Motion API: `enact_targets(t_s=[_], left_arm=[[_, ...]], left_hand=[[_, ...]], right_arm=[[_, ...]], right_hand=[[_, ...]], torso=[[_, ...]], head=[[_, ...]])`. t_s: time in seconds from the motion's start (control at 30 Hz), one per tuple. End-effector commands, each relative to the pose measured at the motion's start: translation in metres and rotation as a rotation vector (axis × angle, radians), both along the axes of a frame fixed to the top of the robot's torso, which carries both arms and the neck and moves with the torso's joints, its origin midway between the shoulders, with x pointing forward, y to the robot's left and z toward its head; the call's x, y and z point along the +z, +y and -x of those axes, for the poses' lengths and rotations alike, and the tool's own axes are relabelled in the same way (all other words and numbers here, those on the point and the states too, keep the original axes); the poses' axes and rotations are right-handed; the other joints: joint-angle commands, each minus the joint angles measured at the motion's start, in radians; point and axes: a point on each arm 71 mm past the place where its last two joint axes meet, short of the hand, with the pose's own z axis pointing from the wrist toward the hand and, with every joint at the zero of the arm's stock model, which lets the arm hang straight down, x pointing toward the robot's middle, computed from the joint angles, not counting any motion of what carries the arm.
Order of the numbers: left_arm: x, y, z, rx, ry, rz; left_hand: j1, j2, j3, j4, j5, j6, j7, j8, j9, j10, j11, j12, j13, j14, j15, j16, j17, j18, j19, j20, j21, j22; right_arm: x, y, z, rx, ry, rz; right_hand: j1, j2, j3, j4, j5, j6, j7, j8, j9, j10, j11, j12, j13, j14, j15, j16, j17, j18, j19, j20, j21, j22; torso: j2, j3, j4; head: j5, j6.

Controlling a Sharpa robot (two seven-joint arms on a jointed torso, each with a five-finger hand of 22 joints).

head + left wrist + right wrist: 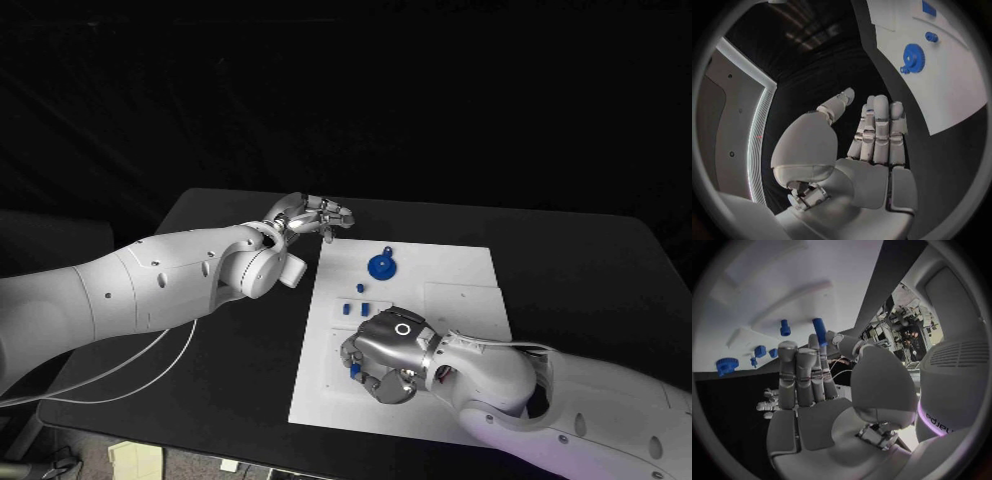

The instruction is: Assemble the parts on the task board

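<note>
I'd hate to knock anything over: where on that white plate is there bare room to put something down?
The task board is bare along its far right, beyond the blue gear. Its near left corner is bare too. The middle is crowded: small blue parts and the right hand.

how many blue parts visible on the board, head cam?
6: gear and a small part beside it at the board's far end, three small pieces mid-board, one peg by the right hand's fingers. More may be hidden underneath.
</note>
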Motion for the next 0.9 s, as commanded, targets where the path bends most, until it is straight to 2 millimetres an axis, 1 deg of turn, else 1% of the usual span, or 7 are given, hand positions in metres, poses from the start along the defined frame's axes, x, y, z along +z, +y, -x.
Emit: enact_targets(t_s=[0.03, 0.17, 0.27, 0.4, 0.5, 0.63, 0.9], left_arm=[[0.001, -0.003, 0.001, -0.017, -0.004, 0.013], [0.001, -0.003, 0.001, -0.016, -0.004, 0.013], [0.001, -0.002, 0.001, -0.015, -0.002, 0.012], [0.001, -0.002, 0.001, -0.015, -0.002, 0.012], [0.001, -0.002, 0.001, -0.014, -0.001, 0.011], [0.001, -0.002, 0.0, -0.014, -0.002, 0.011], [0.001, -0.001, 0.0, -0.01, -0.002, 0.01]], left_hand=[[-0.006, 0.004, -0.003, 0.001, 0.001, -0.005, 0.002, 0.005, -0.001, -0.006, 0.0, -0.002, -0.001, 0.004, 0.004, -0.003, 0.002, 0.018, 0.004, -0.012, -0.003, 0.001], [-0.007, 0.004, -0.003, 0.001, 0.001, -0.005, 0.002, 0.005, -0.001, -0.006, 0.0, -0.002, -0.002, 0.003, 0.004, -0.003, 0.002, 0.018, 0.004, -0.012, -0.003, 0.001], [-0.007, 0.004, -0.003, 0.001, 0.001, -0.005, 0.002, 0.005, -0.001, -0.006, 0.0, -0.002, -0.002, 0.003, 0.004, -0.003, 0.002, 0.018, 0.004, -0.012, -0.004, 0.001], [-0.008, 0.003, -0.004, 0.002, 0.001, -0.006, 0.003, 0.004, -0.002, -0.007, 0.0, -0.002, -0.002, 0.003, 0.004, -0.003, 0.002, 0.017, 0.004, -0.012, -0.004, 0.001], [-0.008, 0.003, -0.004, 0.002, 0.001, -0.007, 0.003, 0.004, -0.002, -0.007, 0.0, -0.002, -0.002, 0.003, 0.004, -0.003, 0.002, 0.018, 0.004, -0.012, -0.004, 0.002], [-0.008, 0.003, -0.004, 0.001, 0.001, -0.007, 0.003, 0.004, -0.002, -0.007, 0.0, -0.002, -0.002, 0.003, 0.005, -0.003, 0.002, 0.018, 0.004, -0.012, -0.004, 0.002], [-0.007, 0.003, -0.004, 0.001, 0.001, -0.007, 0.003, 0.004, -0.002, -0.008, 0.0, -0.002, -0.002, 0.003, 0.005, -0.003, 0.002, 0.018, 0.004, -0.012, -0.004, 0.002]], right_arm=[[-0.009, 0.0, 0.005, 0.018, 0.045, 0.03], [-0.01, -0.001, 0.004, 0.011, 0.066, 0.022], [-0.009, -0.002, 0.003, 0.004, 0.078, 0.004], [-0.008, -0.003, 0.002, -0.005, 0.079, -0.019], [-0.007, -0.005, 0.0, -0.02, 0.077, -0.039], [-0.007, -0.007, -0.001, -0.034, 0.081, -0.059], [-0.005, -0.012, -0.002, -0.049, 0.074, -0.088]], right_hand=[[0.0, 0.002, 0.004, -0.004, 0.003, 0.005, 0.001, 0.002, 0.003, 0.005, 0.002, 0.004, 0.003, -0.002, -0.005, 0.006, -0.002, 0.085, 0.0, -0.002, 0.006, 0.017], [-0.02, -0.011, -0.003, -0.009, 0.01, -0.006, 0.006, -0.007, 0.001, -0.011, 0.008, -0.006, 0.004, -0.003, 0.001, 0.004, -0.004, 0.085, -0.005, 0.003, 0.005, 0.017], [-0.069, -0.038, -0.065, -0.024, 0.052, -0.024, 0.014, -0.018, -0.002, -0.03, 0.015, -0.019, 0.005, -0.004, 0.008, 0.004, -0.006, 0.085, -0.007, 0.006, 0.01, 0.019], [-0.124, -0.05, -0.165, -0.044, 0.029, -0.071, 0.034, -0.045, -0.012, -0.083, 0.033, -0.05, -0.004, -0.007, 0.026, 0.003, -0.008, 0.085, -0.011, 0.005, 0.013, 0.019], [-0.136, -0.051, -0.208, -0.053, 0.014, -0.092, 0.043, -0.056, -0.016, -0.106, 0.042, -0.062, -0.008, -0.01, 0.034, 0.003, -0.01, 0.085, -0.017, 0.002, 0.01, 0.016], [-0.132, -0.058, -0.23, -0.061, 0.012, -0.119, 0.055, -0.072, -0.022, -0.163, 0.061, -0.067, -0.024, -0.024, 0.052, 0.0, -0.013, 0.085, -0.032, 0.003, 0.001, 0.013], [-0.129, -0.062, -0.247, -0.066, 0.011, -0.137, 0.063, -0.082, -0.028, -0.184, 0.067, -0.064, -0.034, -0.032, 0.059, 0.003, -0.015, 0.085, -0.04, 0.005, -0.003, 0.014]], torso=[[0.0, -0.0001, -0.0005], [0.0, 0.0004, -0.001], [0.0, 0.0004, -0.001], [0.0, 0.0002, -0.0012], [0.0, 0.0003, -0.0008], [0.0, 0.0003, 0.0], [0.0, 0.0004, -0.0008]], head=[[0.0, 0.0], [0.0, 0.001], [0.0, 0.001], [0.0, 0.002], [-0.001, 0.003], [-0.004, 0.005], [-0.004, 0.008]])
